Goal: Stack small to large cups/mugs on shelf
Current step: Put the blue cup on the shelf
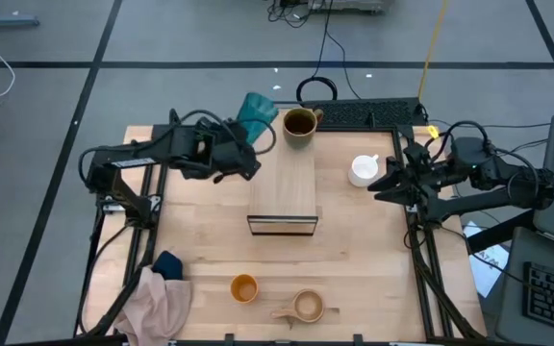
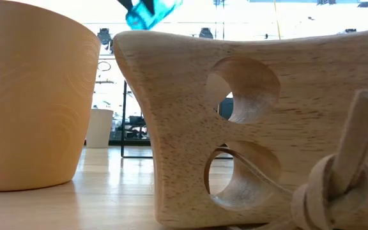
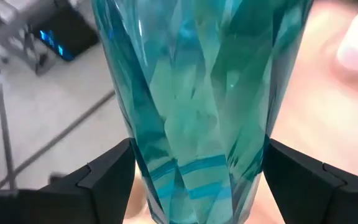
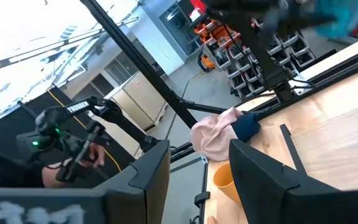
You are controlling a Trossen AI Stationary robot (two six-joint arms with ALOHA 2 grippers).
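My left gripper is shut on the tall translucent teal tumbler, held in the air by the shelf's far left corner; the tumbler also shows in the low view. The dark olive-brown mug stands on the far end of the light-wood shelf. The white mug stands on the table right of the shelf. My right gripper is open and empty just near of it. The orange cup and the tan wooden handled cup stand by the near edge. The small beige cup shows in the low view. My left gripper pinches the tumbler's faceted wall between its two fingers, toward the narrower end. The tumbler runs on forward past the fingertips, widening away from them. It is lifted clear of table and shelf, tilted toward the far right.
A pink cloth and a dark blue cloth lie at the near left corner. A black keyboard-like bar lies along the far edge. Bare tabletop lies left of the shelf. The wooden cup's handle fills the low view.
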